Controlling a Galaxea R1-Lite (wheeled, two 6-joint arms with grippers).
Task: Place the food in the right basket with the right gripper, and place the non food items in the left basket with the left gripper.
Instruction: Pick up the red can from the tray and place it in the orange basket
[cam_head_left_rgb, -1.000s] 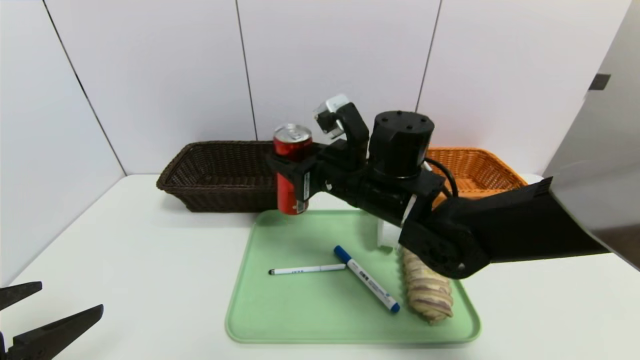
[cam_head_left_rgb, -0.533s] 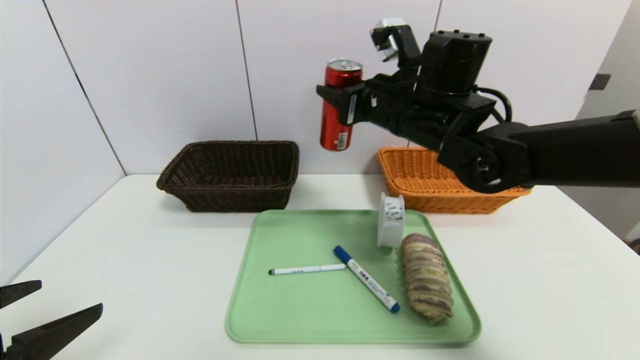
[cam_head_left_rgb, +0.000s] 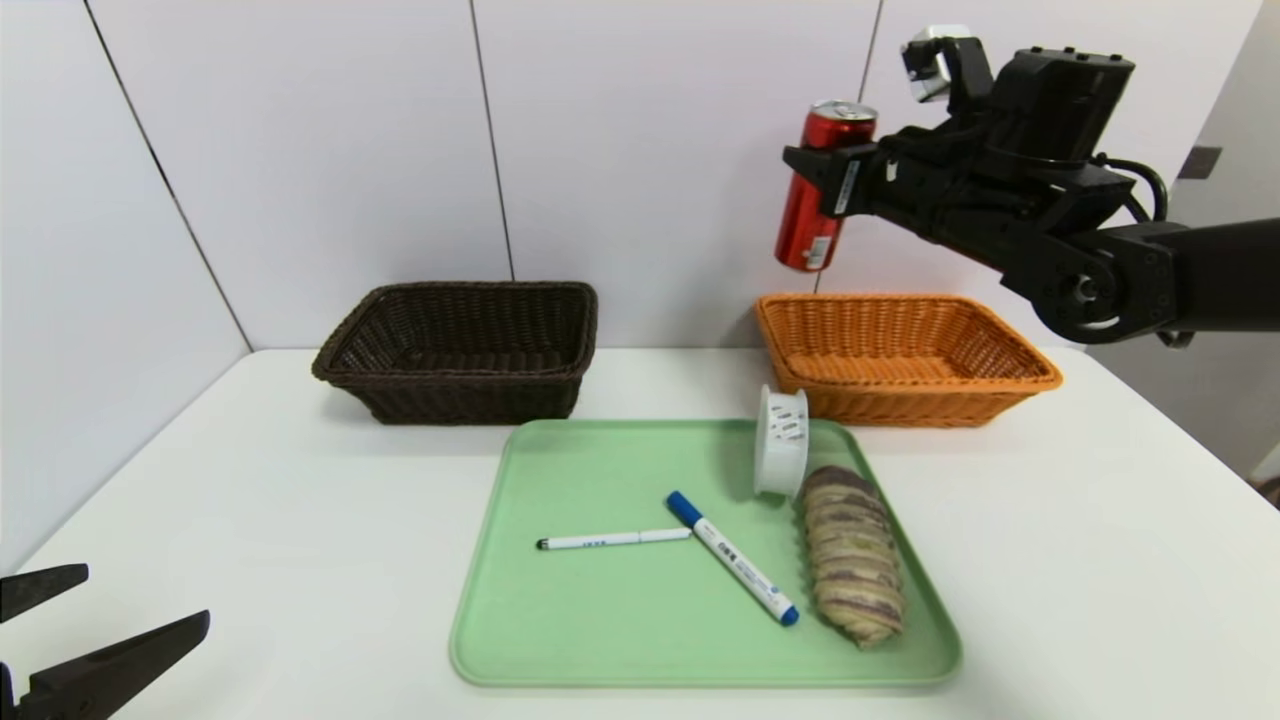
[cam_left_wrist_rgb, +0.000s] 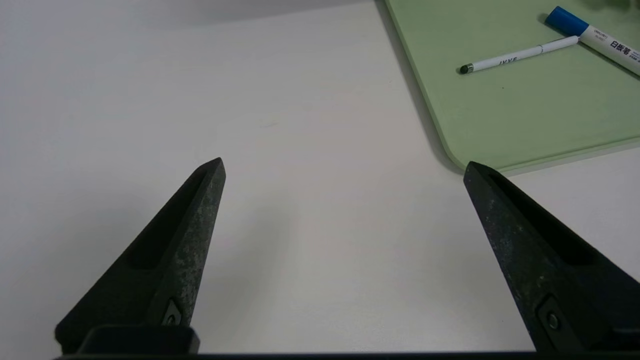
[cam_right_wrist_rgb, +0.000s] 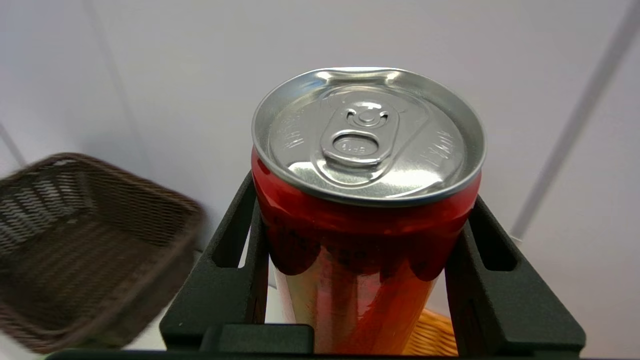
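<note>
Right pincer (cam_head_left_rgb: 828, 180) swung rightward w/ can (cam_head_left_rgb: 822, 190) (clamped between jaws).

Your right arm (cam_head_left_rgb: 1080, 250) was matte black, with a round cylindrical housing, a looping black cable and a small silver camera block on top. Your left gripper (cam_left_wrist_rgb: 345, 170) had two tapered black fingers (cam_left_wrist_rgb: 185, 240), scuffed grey, each with a small screw near its base.

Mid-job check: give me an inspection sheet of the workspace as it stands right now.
Surface: white table, green tray at its middle.
Job's things: red can in the air above the orange basket; brown basket empty; thin pen, blue-capped marker, white spool and bread roll on the tray.
Clutter: nothing seen.
Grippers: right gripper clamps the can; left gripper open, parked low near the tray's corner.
Cables: black cable on the right wrist.
Surroundings: white wall panels.
</note>
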